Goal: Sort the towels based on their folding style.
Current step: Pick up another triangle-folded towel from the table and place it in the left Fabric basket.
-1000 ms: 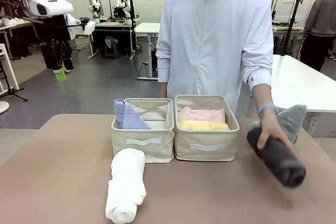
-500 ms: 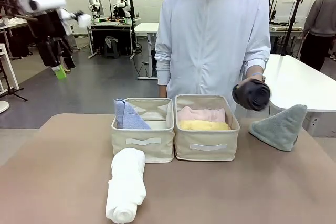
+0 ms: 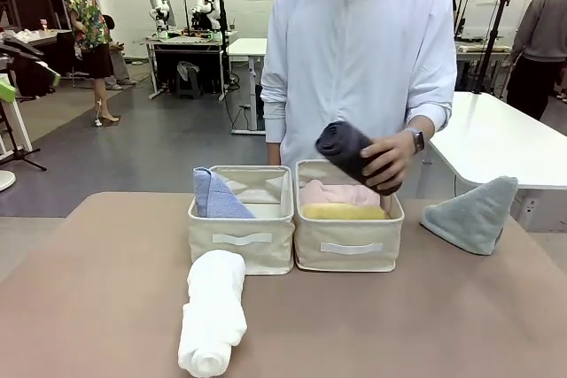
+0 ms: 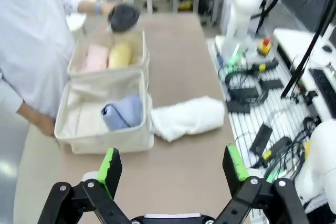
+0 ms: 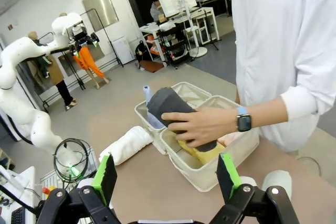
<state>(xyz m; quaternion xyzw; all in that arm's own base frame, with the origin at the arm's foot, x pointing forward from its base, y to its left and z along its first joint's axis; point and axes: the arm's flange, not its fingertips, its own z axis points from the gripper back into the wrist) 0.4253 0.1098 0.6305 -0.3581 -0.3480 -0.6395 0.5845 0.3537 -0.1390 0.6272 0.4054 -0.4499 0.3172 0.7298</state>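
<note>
1. in the right basket (image 3: 350, 258) lie the pink roll (image 3: 341, 192) and yellow roll (image 3: 344, 212); a hand (image 3: 387, 161) holds the dark grey roll (image 3: 345, 146) above it.
2. white roll (image 3: 213, 312) and grey-green cone (image 3: 474, 212) are not yet sorted, on the desk (image 3: 106, 289).
3. your left claw (image 4: 171, 162) and right claw (image 5: 166, 172): wide open, empty.

Aloft — spread wide.
Hovering with left gripper (image 4: 171, 163) and right gripper (image 5: 167, 171) both parted, green pads (image 4: 110, 163) well apart; across from them, curling the person's left hand (image 3: 387, 161) in a grasp, forearm raised, elbow bent.

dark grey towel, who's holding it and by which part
The person's hand grips the dark grey towel around its rolled side, toward one end, over a basket. The left gripper and right gripper are open and empty.
</note>
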